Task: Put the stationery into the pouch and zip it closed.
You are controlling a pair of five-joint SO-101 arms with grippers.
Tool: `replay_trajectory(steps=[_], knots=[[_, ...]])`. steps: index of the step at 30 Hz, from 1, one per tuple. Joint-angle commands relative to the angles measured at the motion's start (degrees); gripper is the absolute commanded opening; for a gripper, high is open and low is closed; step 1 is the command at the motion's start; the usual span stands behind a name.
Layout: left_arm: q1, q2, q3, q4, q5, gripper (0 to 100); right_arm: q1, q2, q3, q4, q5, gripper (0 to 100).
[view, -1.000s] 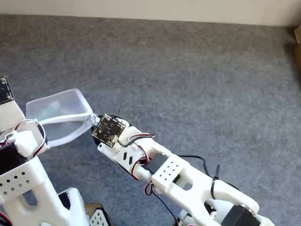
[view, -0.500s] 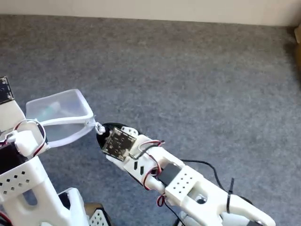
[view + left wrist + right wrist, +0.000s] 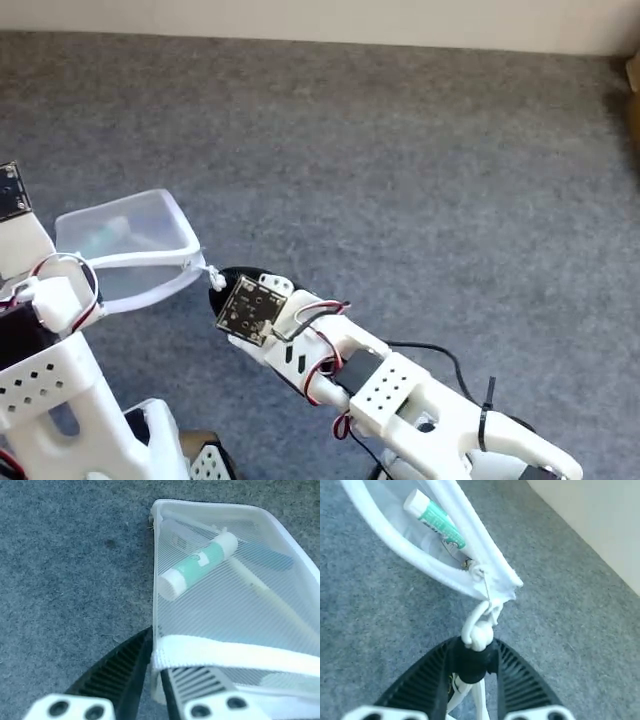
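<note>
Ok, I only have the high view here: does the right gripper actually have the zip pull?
Observer: Yes, the right gripper is shut on the white pull cord.
Operator: And is the stationery inside?
Observer: A green and white tube, a blue pen and a pale stick lie inside the pouch.
Operator: What about the left arm?
Observer: The left gripper clamps the pouch's white edge band.
</note>
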Motion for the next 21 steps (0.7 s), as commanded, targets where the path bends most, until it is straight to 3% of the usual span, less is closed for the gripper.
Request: replay_trajectory(steps=[1, 13, 21], knots=[[1.63, -0.13, -0.57, -1.49, -0.26, 1, 0.84, -0.04, -0.75, 0.13, 3.25, 0.5], [1.71, -0.13, -0.75, -1.49, -0.26, 1, 3.91, -0.04, -0.84, 0.92, 3.6, 0.5], [6.99, -0.13, -0.75, -1.49, -0.26, 1, 5.23, -4.7, -12.18, 27.38, 3.6, 0.5]])
